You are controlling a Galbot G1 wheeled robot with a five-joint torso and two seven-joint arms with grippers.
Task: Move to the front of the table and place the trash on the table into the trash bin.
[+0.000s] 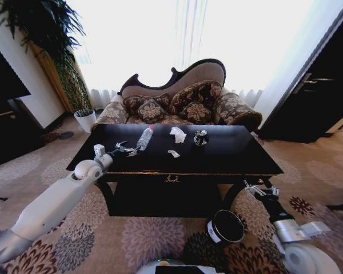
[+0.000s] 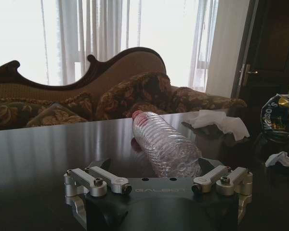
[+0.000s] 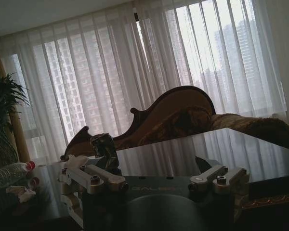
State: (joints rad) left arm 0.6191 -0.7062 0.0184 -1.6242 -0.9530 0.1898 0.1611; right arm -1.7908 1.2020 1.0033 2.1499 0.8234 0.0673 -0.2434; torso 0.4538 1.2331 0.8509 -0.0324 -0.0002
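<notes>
On the glossy black table (image 1: 234, 154) lie a clear plastic bottle (image 1: 144, 138), a crumpled white paper wad (image 1: 178, 134), a dark crushed can (image 1: 200, 137) and a tiny white scrap (image 1: 173, 153). My left gripper (image 1: 126, 149) hovers just above the tabletop at the bottle's base, open. In the left wrist view the bottle (image 2: 166, 147) lies straight ahead, its base between the jaws of the gripper (image 2: 154, 168), with the paper wad (image 2: 216, 122) and the can (image 2: 277, 115) beyond. My right gripper (image 1: 257, 190) hangs open, just above tabletop height at the table's front right edge. The black trash bin (image 1: 224, 227) stands on the carpet in front.
A patterned sofa (image 1: 183, 103) with cushions stands right behind the table. At the back left are a white plant pot (image 1: 86, 120) and a tall plant. A dark door (image 1: 308, 91) is at the right. Patterned carpet surrounds the table.
</notes>
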